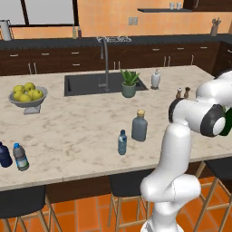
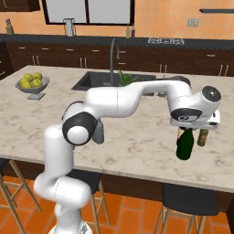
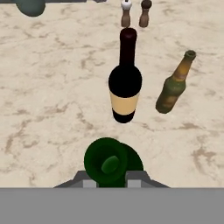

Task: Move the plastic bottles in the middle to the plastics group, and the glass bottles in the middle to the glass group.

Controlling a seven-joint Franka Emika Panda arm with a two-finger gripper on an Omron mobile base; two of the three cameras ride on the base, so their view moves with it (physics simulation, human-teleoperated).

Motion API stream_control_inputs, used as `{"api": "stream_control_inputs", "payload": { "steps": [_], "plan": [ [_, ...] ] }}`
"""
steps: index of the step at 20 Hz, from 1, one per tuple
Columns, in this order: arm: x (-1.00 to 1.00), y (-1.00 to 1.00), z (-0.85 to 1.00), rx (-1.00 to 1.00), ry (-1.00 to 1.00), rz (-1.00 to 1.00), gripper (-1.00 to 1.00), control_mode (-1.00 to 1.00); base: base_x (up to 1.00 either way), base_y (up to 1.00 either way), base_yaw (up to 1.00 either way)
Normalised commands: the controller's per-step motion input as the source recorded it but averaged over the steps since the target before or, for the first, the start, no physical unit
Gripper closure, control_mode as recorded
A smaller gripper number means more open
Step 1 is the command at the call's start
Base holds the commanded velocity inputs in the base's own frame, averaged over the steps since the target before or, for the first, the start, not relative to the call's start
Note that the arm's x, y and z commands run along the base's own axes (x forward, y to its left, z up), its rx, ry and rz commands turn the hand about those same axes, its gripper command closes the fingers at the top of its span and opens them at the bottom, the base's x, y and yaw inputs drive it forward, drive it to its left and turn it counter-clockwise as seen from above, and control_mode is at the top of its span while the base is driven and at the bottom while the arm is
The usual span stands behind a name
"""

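While the white arm (image 2: 114,100) reaches across the marble counter (image 1: 77,127) toward its right end, the gripper (image 2: 185,129) is clamped on the neck of the dark green wine bottle (image 2: 184,144), jaws drawn in narrow around it. That bottle hangs upright under the hand at the near right part of the counter; whether its base touches the surface cannot be told. From the hand view the green bottle's mouth (image 3: 109,164) sits between the two fingertips.

Just beyond it stand the glass group: the black wine bottle (image 3: 125,78) with a pale label, upright, and the brown beer-type bottle (image 3: 175,85) to its right, apart from it. Farther off are two small shakers (image 3: 134,14).

At the middle of the counter, the squat grey-blue bottle (image 1: 139,126) with a tan stopper stands upright, and the small slim clear water bottle (image 1: 122,142) stands just beside it, nearer and to the left, not touching.

At the near left edge stand the plastics group: the dark navy bottle (image 1: 4,155) and the clear blue-capped bottle (image 1: 20,157), close together.

Farther back are the sink (image 1: 86,84), a potted plant (image 1: 129,83) and a bowl of yellow fruit (image 1: 27,96) on the left.
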Motion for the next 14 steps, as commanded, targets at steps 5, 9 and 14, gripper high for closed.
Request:
{"api": "stream_control_inputs", "payload": {
  "steps": [5, 9, 14],
  "plan": [
    [0.01, 0.0, -0.05, 0.0, -0.07, 0.04, 1.0, -1.0, 0.0, 0.0, 0.0],
    [0.03, -0.01, -0.15, 0.0, -0.04, 0.03, 1.0, -1.0, 0.0, 0.0, 0.0],
    [0.0, 0.0, -0.27, 0.0, 0.0, 0.02, 1.0, -1.0, 0.0, 0.0, 0.0]
  ]
}}
